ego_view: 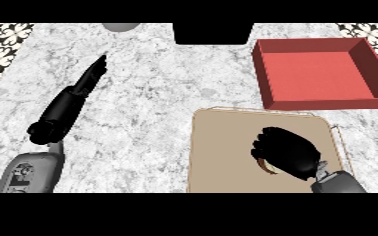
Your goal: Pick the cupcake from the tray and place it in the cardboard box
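Observation:
A tan tray (221, 150) lies on the counter at the lower right. My right hand (286, 152) is over the tray's middle with its fingers curled downward. Only a thin brown and pale edge of the cupcake (266, 169) peeks out at the hand's lower left; the rest is hidden under the hand. The box (319, 74) is red, open-topped and shallow, and it stands just behind the tray at the right. My left hand (85, 82) lies stretched out over the counter at the left, fingers straight and pointing away, holding nothing.
A black block (213, 33) sits at the back edge in the middle. Part of a grey round object (122, 27) shows at the back left. Patterned tiles mark the far corners. Bare marble counter (148, 105) spreads between the two arms.

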Tool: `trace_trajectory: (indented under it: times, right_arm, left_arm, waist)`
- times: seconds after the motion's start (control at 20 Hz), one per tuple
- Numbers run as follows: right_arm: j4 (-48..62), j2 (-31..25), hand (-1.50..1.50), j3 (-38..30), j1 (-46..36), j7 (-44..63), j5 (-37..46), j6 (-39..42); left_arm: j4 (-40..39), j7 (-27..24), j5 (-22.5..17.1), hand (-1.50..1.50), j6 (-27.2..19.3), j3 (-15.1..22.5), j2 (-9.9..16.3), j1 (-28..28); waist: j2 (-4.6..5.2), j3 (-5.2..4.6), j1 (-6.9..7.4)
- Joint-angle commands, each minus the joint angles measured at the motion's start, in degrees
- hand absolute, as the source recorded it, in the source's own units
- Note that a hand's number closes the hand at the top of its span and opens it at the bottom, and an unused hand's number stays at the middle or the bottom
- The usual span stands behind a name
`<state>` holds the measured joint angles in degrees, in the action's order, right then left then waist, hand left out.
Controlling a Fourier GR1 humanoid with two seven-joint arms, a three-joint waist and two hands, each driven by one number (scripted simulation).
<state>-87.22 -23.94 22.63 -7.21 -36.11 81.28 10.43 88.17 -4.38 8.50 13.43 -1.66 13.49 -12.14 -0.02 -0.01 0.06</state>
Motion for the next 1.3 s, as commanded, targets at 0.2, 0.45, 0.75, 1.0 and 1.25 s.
trace_trajectory:
  times: [0.2,0.45,0.75,1.0,1.25]
  right_arm:
    - [0.38,1.55,1.5,1.04,2.94,-9.62,-5.01,-3.4]
    - [-7.44,-5.07,1.5,0.88,11.53,-20.13,-12.16,-1.81]
    - [-18.62,-5.7,1.5,-5.2,13.55,-24.18,-22.87,-0.95]
    - [-25.13,-10.39,1.5,-14.18,13.93,-27.2,-32.25,-0.89]
    - [-31.61,-9.46,1.5,-23.73,15.79,-15.54,-47.33,6.97]
  left_arm:
    - [0.52,0.27,-0.15,0.0,0.95,-0.76,0.09,0.02]
    - [0.4,3.3,0.21,0.0,0.15,-0.61,-0.58,-3.77]
    - [-1.24,-0.42,1.04,0.0,0.01,-1.06,-0.61,-0.45]
    - [2.1,0.75,-0.21,0.0,1.54,-1.58,0.13,1.2]
    - [3.08,-0.68,0.56,0.0,1.4,-1.27,0.16,3.68]
  waist:
    - [0.03,0.02,0.03]
    - [-0.13,0.01,-0.96]
    - [-0.15,-0.02,-0.96]
    - [-0.16,0.0,-0.53]
    - [-0.22,-0.04,-0.79]
